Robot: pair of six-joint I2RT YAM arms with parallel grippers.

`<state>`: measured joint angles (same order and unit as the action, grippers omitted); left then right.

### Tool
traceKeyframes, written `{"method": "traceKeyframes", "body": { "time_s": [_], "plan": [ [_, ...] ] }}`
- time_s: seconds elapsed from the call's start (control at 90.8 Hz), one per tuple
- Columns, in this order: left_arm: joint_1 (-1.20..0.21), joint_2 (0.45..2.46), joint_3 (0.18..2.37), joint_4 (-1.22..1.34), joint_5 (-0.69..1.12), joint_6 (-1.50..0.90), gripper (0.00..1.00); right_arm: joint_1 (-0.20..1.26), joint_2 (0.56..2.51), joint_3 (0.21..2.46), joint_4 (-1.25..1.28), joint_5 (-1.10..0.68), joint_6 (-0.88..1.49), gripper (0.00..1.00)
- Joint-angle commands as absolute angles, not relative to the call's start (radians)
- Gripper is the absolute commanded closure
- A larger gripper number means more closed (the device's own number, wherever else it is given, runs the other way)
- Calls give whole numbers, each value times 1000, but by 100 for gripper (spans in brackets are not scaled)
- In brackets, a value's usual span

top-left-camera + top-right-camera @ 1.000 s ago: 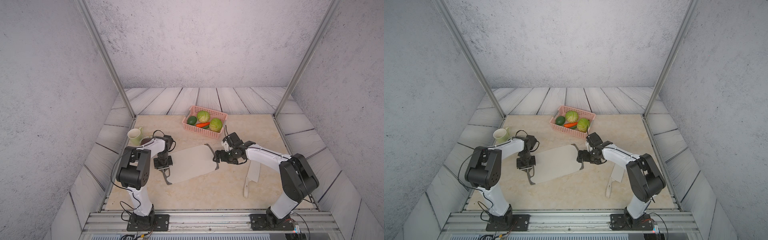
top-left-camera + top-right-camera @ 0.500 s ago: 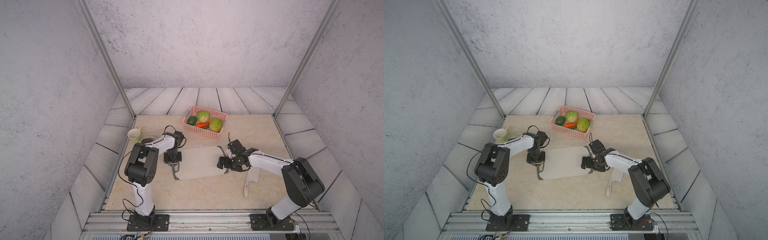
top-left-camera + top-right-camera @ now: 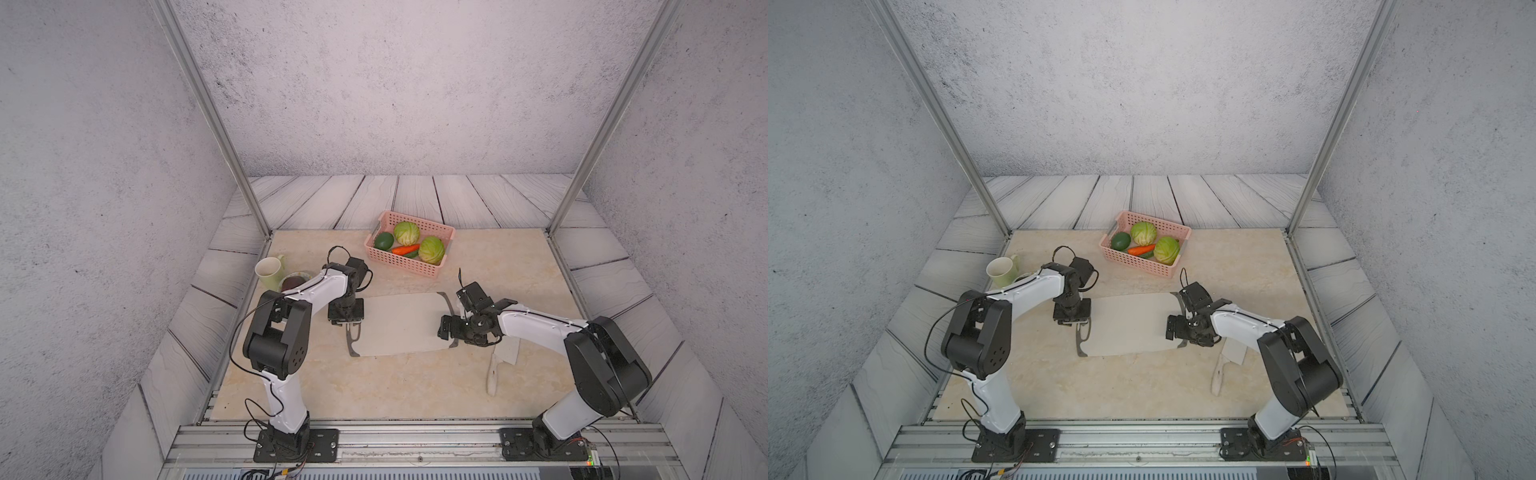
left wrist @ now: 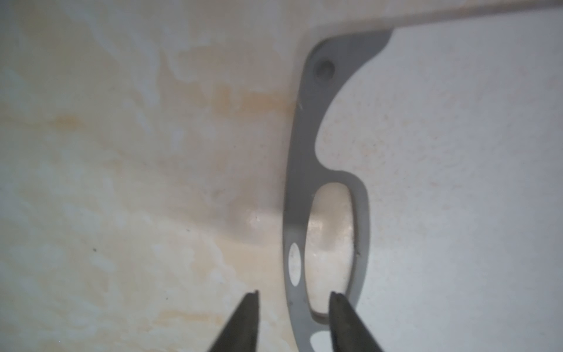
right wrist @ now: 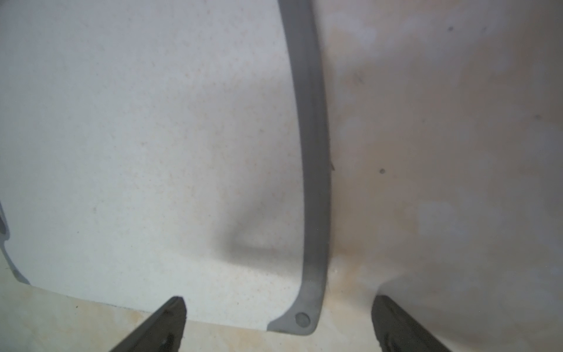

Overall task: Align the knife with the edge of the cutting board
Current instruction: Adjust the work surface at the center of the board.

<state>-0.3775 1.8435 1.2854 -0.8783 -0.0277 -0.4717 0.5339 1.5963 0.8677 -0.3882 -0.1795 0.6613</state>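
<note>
**Board** (image 3: 399,324): flat at mid-worktop (image 3: 395,395), long sides nearly parallel to the front edge, cutout end toward the left edge.

**Knife** (image 3: 493,370): flat on the worktop just off the board's right end, nearer the front-right corner, handle toward the front edge. The blade is partly hidden under the right arm, but the knife is not touching the board.

**Left tool** (image 3: 346,322): partly open, its fingers (image 4: 243,320) straddling the cutout rim with a gap on either side; it grips nothing.

**Right tool** (image 3: 446,330): spread wide across the board's right rim near a corner, likewise empty.

**Handling, as judged:** the knife looks stiff, smooth and blade-heavy. The thin blade lies flush and offers little to pinch, so the thicker handle, close to the blade joint, is the likely place to take hold. On this slick worktop it would probably also slide readily under a sideways push.
</note>
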Motion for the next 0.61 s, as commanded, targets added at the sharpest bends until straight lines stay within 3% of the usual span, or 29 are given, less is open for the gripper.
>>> {"method": "traceKeyframes", "body": {
  "time_s": [0.0,0.242,0.33,0.594],
  "plan": [
    [-380,1808,1268,-881,-27,-467,40,538,1563,859,-396,-155,675,1],
    [-380,1809,1265,-875,3,-481,15,538,1560,862,-377,-157,694,1],
    [-380,1790,1249,-848,35,-481,0,538,1560,862,-367,-159,699,1],
    [-379,1758,1223,-792,115,-467,2,538,1581,870,-340,-178,715,1]
  ]
}}
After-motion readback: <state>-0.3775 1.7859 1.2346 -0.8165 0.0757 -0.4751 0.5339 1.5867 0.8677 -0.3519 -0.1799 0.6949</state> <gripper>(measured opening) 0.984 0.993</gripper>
